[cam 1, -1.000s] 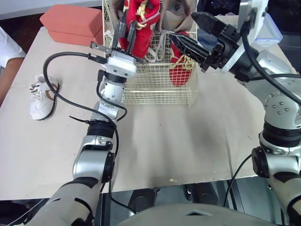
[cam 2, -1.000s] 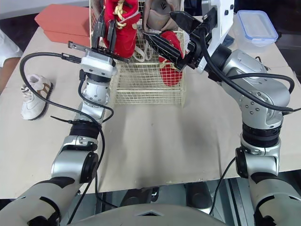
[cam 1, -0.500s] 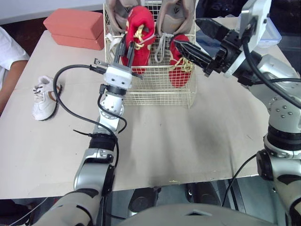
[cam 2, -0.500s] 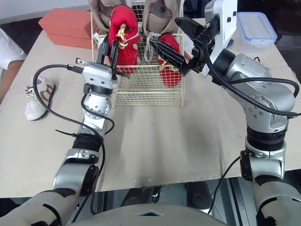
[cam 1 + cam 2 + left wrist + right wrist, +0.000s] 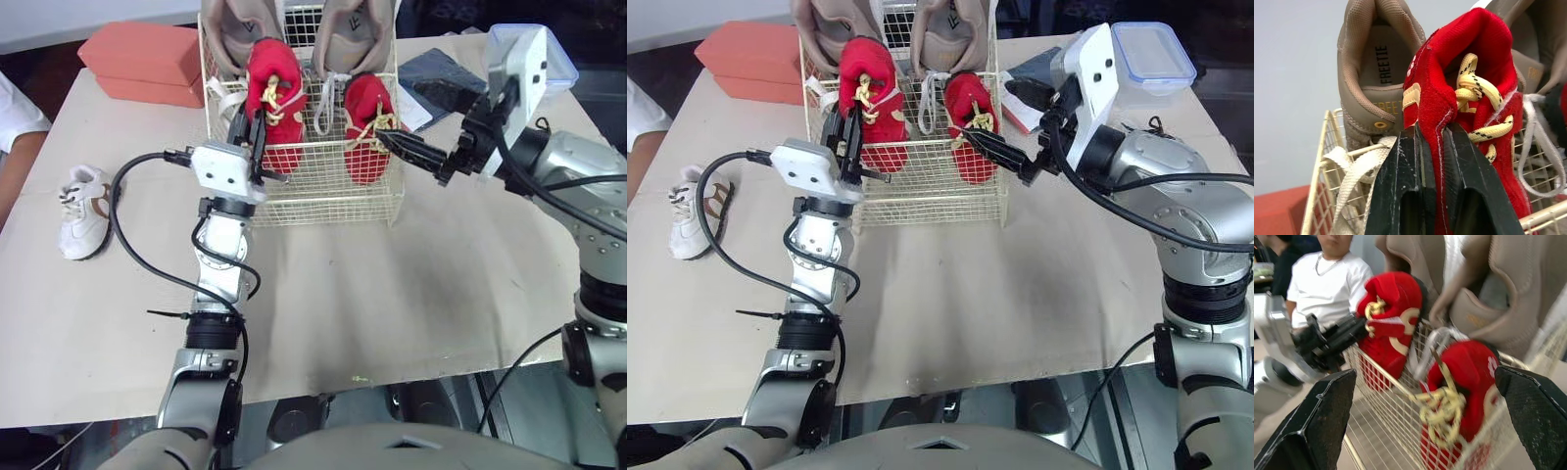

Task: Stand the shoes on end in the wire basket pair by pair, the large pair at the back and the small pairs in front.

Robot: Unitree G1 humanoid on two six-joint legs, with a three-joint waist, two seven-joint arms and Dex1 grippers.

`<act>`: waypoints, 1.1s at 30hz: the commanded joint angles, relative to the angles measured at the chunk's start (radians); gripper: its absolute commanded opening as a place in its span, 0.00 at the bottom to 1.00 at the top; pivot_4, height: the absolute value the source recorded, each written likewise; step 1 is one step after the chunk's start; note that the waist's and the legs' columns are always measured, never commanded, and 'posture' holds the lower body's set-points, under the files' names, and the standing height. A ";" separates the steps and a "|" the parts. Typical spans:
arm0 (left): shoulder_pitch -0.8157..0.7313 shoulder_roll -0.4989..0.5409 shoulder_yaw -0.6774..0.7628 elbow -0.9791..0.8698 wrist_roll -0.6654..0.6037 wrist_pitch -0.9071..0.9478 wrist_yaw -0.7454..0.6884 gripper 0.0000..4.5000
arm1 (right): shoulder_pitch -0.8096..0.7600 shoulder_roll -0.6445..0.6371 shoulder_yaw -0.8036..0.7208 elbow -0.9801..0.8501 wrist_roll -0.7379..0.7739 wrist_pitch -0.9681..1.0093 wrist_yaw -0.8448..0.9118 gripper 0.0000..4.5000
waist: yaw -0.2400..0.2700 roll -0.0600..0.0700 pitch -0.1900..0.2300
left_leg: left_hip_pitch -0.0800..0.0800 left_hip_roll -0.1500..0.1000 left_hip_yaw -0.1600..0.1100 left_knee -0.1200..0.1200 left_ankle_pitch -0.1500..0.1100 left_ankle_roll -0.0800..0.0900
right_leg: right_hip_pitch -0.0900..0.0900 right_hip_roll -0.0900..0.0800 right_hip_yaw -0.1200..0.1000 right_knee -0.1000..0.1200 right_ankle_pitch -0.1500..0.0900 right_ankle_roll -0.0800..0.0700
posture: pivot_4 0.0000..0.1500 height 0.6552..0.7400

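The wire basket (image 5: pixel 328 201) holds a large beige pair (image 5: pixel 227 31) standing on end at the back. Two small red shoes with yellow laces stand in front of them. My left gripper (image 5: pixel 1430 137) is shut on the collar of the left red shoe (image 5: pixel 274 93), which sits toe down at the front left. The right red shoe (image 5: pixel 366 125) stands free at the front right. My right gripper (image 5: pixel 1425 377) hangs open just outside the basket's right side, one finger (image 5: pixel 407 149) near that shoe's laces. A small white shoe (image 5: pixel 82 210) lies on the table far left.
A red box (image 5: pixel 137 61) lies beside the basket on the left. A dark blue item (image 5: pixel 433 78) and a clear container with a blue lid (image 5: pixel 560 61) sit at the back right. A person in a white shirt (image 5: pixel 1327 286) stands beyond the table's left edge.
My left gripper has lowered the left red shoe down into the basket. My right gripper has come down a little at the right of the basket, still open. The camera has shifted.
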 commanded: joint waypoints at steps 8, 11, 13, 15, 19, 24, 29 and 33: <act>0.122 -0.016 0.033 -0.113 -0.120 0.116 -0.085 0.98 | -0.027 0.004 -0.019 -0.036 0.011 -0.001 0.019 1.00 | -0.002 0.001 -0.001 | 0.001 0.000 0.001 -0.001 0.000 0.000 | 0.000 0.001 0.005 -0.001 0.000 0.000 | 1.00 1.00; 0.150 -0.006 0.043 -0.183 -0.144 0.149 -0.099 0.98 | -0.029 0.003 -0.023 -0.032 0.009 -0.002 0.019 1.00 | -0.006 0.001 -0.001 | 0.001 0.000 0.001 -0.002 0.000 0.000 | -0.001 0.001 0.006 -0.003 0.000 0.000 | 1.00 1.00; 0.183 0.013 0.048 -0.246 -0.169 0.197 -0.118 0.98 | -0.030 0.002 -0.026 -0.028 0.006 -0.004 0.018 1.00 | -0.014 0.001 0.000 | 0.001 0.000 0.001 -0.002 0.000 0.000 | -0.001 0.001 0.006 -0.003 0.000 0.000 | 1.00 1.00; 0.212 0.033 0.051 -0.300 -0.186 0.244 -0.133 0.98 | -0.030 0.002 -0.027 -0.027 0.005 -0.005 0.019 1.00 | -0.017 0.001 0.000 | 0.001 0.000 0.001 -0.002 -0.001 0.000 | -0.001 0.001 0.006 -0.003 0.000 0.000 | 1.00 1.00; 0.219 0.082 0.073 -0.380 -0.206 0.358 -0.138 0.98 | -0.029 0.006 -0.026 -0.021 -0.001 -0.012 0.019 1.00 | -0.022 0.001 0.000 | 0.001 0.000 0.001 -0.003 -0.001 0.001 | -0.001 0.002 0.007 -0.003 0.000 0.000 | 1.00 1.00; 0.181 0.083 0.093 -0.372 -0.220 0.356 -0.153 0.98 | -0.031 0.021 -0.019 -0.015 -0.011 -0.023 0.018 1.00 | -0.021 0.000 0.000 | 0.001 0.000 0.000 -0.003 -0.001 0.001 | -0.001 0.002 0.005 -0.001 0.000 0.000 | 1.00 1.00; 0.175 0.056 0.099 -0.372 -0.223 0.253 -0.190 0.98 | -0.029 0.027 -0.019 -0.012 -0.023 -0.028 0.021 1.00 | -0.011 0.000 0.000 | 0.001 0.000 0.000 -0.003 -0.001 0.001 | -0.002 0.001 0.004 -0.002 0.000 0.000 | 1.00 1.00; 0.143 0.027 0.118 -0.326 -0.183 0.177 -0.160 0.98 | -0.027 0.031 -0.019 -0.012 -0.029 -0.031 0.019 1.00 | 0.008 -0.001 0.001 | 0.000 0.000 -0.001 -0.002 -0.001 0.001 | -0.002 0.001 0.003 -0.002 0.000 0.000 | 1.00 1.00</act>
